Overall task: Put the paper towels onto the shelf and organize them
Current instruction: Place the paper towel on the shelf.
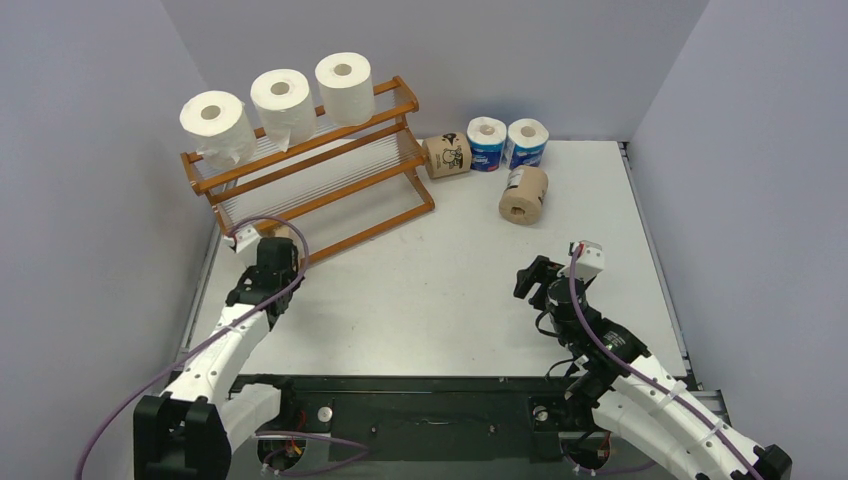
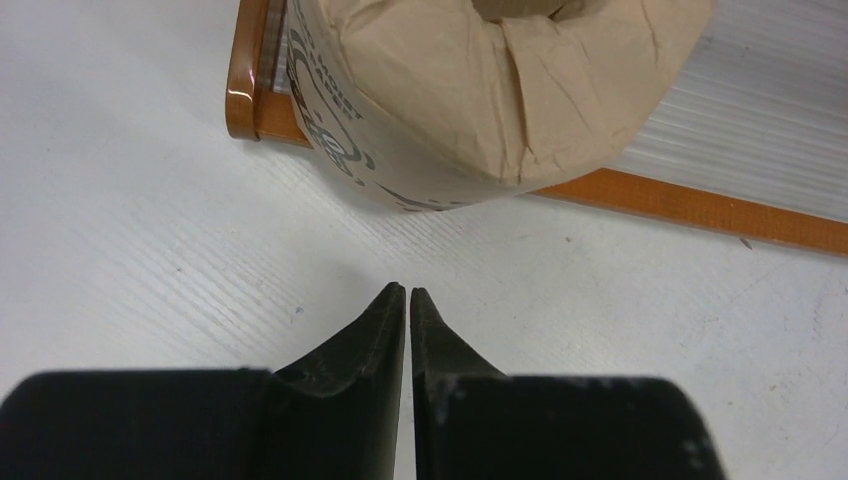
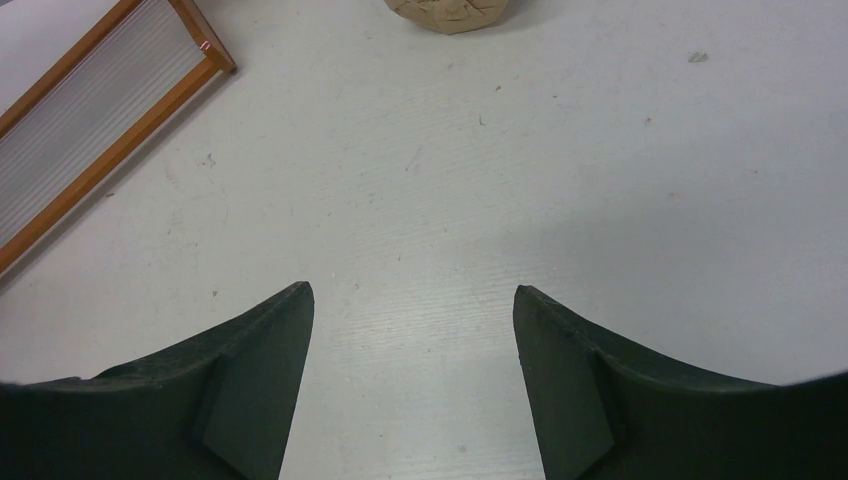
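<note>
The wooden shelf (image 1: 330, 190) stands at the back left, with three white rolls (image 1: 283, 98) on its top tier. A brown roll (image 2: 500, 90) lies at the front left corner of the lowest tier, over the front rail (image 2: 690, 205); in the top view (image 1: 287, 233) my left arm mostly hides it. My left gripper (image 2: 408, 292) is shut and empty, just in front of that roll, not touching it. Two brown rolls (image 1: 446, 156) (image 1: 524, 194) and two blue-and-white rolls (image 1: 486, 143) (image 1: 527, 142) stand on the table right of the shelf. My right gripper (image 3: 410, 295) is open and empty over bare table.
Grey walls close in the table on the left, back and right. In the right wrist view the shelf's right corner (image 3: 205, 55) is at the upper left and a brown roll's edge (image 3: 450, 12) is at the top. My right gripper (image 1: 535, 275) sits well short of the loose rolls.
</note>
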Controlling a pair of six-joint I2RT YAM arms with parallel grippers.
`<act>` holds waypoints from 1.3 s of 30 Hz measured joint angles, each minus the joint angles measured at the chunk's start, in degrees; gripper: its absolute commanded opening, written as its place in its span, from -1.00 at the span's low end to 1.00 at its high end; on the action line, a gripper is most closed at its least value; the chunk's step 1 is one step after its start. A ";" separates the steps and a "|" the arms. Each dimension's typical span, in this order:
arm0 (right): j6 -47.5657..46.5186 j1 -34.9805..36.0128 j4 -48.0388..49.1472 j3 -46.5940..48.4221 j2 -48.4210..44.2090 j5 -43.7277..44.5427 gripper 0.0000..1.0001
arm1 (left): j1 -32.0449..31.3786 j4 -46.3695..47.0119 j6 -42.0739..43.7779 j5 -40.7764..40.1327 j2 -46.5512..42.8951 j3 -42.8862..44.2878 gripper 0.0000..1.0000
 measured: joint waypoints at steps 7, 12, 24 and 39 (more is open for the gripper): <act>0.00 0.00 0.00 0.00 -0.35 0.02 0.37 | 3.15 2.51 -1.16 -0.37 3.28 0.00 -0.94; 0.00 0.00 0.00 -0.07 -0.35 0.02 0.37 | 3.74 4.98 -2.03 -0.83 6.01 0.00 -0.94; 0.00 0.00 -0.02 -0.48 -1.81 0.04 0.37 | 5.73 9.33 -3.65 -1.31 12.72 0.09 -0.94; 0.00 0.00 -0.07 -0.70 -2.27 0.04 0.37 | 8.11 13.44 -5.79 -1.22 15.63 0.24 -0.94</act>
